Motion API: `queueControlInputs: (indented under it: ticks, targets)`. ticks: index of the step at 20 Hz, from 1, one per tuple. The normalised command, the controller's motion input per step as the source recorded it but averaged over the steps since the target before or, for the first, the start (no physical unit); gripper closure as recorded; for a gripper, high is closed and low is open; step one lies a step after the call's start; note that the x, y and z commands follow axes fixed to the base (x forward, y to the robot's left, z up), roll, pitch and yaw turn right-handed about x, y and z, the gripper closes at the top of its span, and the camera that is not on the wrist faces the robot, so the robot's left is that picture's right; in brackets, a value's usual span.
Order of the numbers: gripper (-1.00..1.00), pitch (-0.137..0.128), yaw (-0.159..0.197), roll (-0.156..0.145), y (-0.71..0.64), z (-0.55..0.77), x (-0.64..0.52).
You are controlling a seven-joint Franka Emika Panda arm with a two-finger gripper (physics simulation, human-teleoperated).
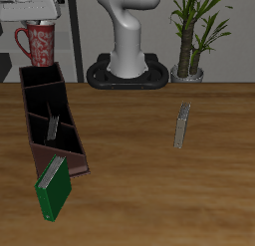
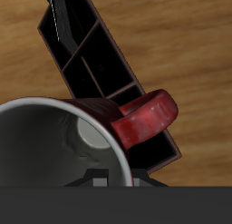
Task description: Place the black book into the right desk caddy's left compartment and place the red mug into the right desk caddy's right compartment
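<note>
My gripper [image 1: 41, 27] is shut on the rim of the red mug [image 1: 41, 46] and holds it in the air over the back end of the right desk caddy [image 1: 30, 119]. In the wrist view the mug's white inside [image 2: 50, 150] and red handle [image 2: 145, 119] hang above the caddy's small squarish end section [image 2: 149, 141]. The black book [image 1: 52, 126] stands tilted in the caddy's front end section. Its white page edges also show in the wrist view [image 2: 58, 21].
A green book [image 1: 55, 190] leans at the caddy's end nearest the table's front edge. A thin grey object [image 1: 182, 125] stands on the table farther across. The robot base [image 1: 127, 66] and a potted plant [image 1: 194, 36] are at the back.
</note>
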Motion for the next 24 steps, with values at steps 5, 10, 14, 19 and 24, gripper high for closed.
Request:
queueControlInputs:
  ticks: [5, 10, 14, 19, 24]
  targets:
    - [1.00, -0.011, -0.010, -0.081, -0.22, -0.01, -0.03]
    - [1.00, 0.005, -0.021, -0.026, -0.12, -0.08, -0.01]
    - [1.00, 0.023, 0.015, 0.011, 0.10, -0.18, 0.03]
    - [1.00, 0.025, 0.005, 0.008, 0.10, -0.16, 0.04]
    - [1.00, 0.056, 0.044, -0.012, 0.08, -0.28, 0.11]
